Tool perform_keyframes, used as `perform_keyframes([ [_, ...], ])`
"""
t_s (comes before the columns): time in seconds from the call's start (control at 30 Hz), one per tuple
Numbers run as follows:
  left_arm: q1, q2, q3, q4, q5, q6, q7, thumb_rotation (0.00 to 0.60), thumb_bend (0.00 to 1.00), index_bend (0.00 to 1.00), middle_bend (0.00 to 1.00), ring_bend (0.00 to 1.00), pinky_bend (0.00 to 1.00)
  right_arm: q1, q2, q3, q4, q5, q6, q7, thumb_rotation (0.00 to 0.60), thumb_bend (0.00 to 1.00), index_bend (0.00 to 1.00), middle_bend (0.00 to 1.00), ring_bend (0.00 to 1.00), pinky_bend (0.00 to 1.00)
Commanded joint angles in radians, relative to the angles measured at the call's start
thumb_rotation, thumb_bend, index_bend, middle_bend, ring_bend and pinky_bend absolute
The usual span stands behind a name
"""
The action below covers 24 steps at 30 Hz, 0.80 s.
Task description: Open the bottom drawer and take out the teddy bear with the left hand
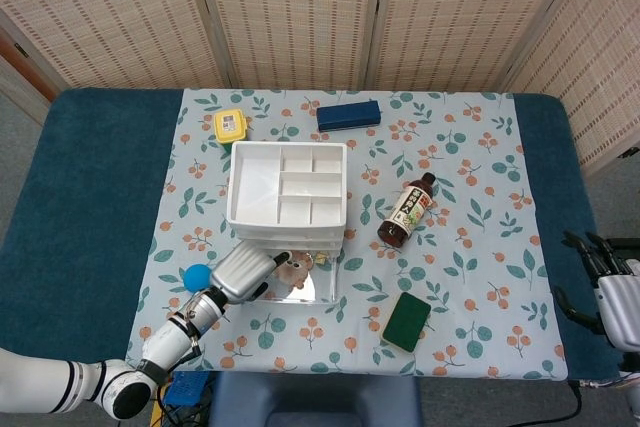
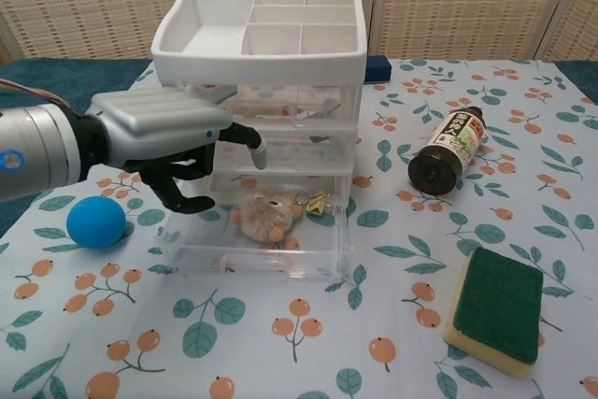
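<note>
1. The small brown plush teddy bear (image 2: 266,215) lies inside the clear plastic bottom drawer (image 2: 257,254), which is pulled out toward the camera; the bear sits near the drawer's middle, beside a small yellowish item (image 2: 318,202) to its right.
2. The left hand (image 2: 173,142), silver with black fingers, hovers above the drawer's left part; its fingers are curled and apart, holding nothing; it is not touching the bear.
3. The drawer belongs to a clear three-drawer cabinet with a white compartmented top tray (image 2: 259,30).
4. A blue ball (image 2: 96,221) rests on the floral tablecloth (image 2: 374,324) left of the drawer; a dark brown bottle (image 2: 447,151) lies on its side to the right; a green sponge with a yellow base (image 2: 493,309) lies nearer the front right.
5. In the head view, a yellow container (image 1: 230,126) and a dark blue box (image 1: 348,114) stand behind the cabinet.
6. The right hand (image 1: 610,282) sits at the table's right edge, fingers spread, holding nothing.
</note>
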<state>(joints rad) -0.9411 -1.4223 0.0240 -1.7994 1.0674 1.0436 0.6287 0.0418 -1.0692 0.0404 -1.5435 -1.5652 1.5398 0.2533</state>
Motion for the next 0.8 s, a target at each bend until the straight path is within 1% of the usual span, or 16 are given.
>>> perform_keyframes([
  [0.03, 0.016, -0.036, -0.005, 0.07, 0.09, 0.035, 0.002, 0.6, 0.27, 0.29, 0.94, 1.0, 1.0, -0.001, 0.0, 0.0, 0.001, 0.0, 0.001, 0.001, 0.6, 0.42, 0.08, 0.21, 0.12, 0.2],
  [0.13, 0.018, -0.062, -0.004, 0.11, 0.134, 0.042, 0.029, 0.6, 0.25, 0.31, 0.94, 1.0, 1.0, 0.0, 0.0, 0.0, 0.001, 0.0, 0.0, 0.002, 0.6, 0.41, 0.08, 0.21, 0.12, 0.2],
  [0.3, 0.016, -0.099, 0.009, 0.184, 0.212, 0.036, 0.075, 0.6, 0.24, 0.32, 0.94, 1.0, 1.0, 0.0, -0.001, 0.001, 0.003, 0.002, -0.002, 0.003, 0.6, 0.42, 0.08, 0.21, 0.12, 0.2],
  [0.47, 0.025, -0.137, 0.019, 0.254, 0.268, 0.033, 0.093, 0.6, 0.24, 0.32, 0.94, 1.0, 1.0, -0.002, -0.001, 0.0, 0.004, 0.004, -0.003, 0.003, 0.6, 0.41, 0.08, 0.21, 0.12, 0.2],
  [0.8, 0.042, -0.196, 0.02, 0.359, 0.351, 0.02, 0.071, 0.6, 0.24, 0.31, 0.94, 1.0, 1.0, -0.002, -0.001, 0.0, -0.001, 0.003, -0.003, -0.002, 0.6, 0.42, 0.08, 0.21, 0.12, 0.2],
])
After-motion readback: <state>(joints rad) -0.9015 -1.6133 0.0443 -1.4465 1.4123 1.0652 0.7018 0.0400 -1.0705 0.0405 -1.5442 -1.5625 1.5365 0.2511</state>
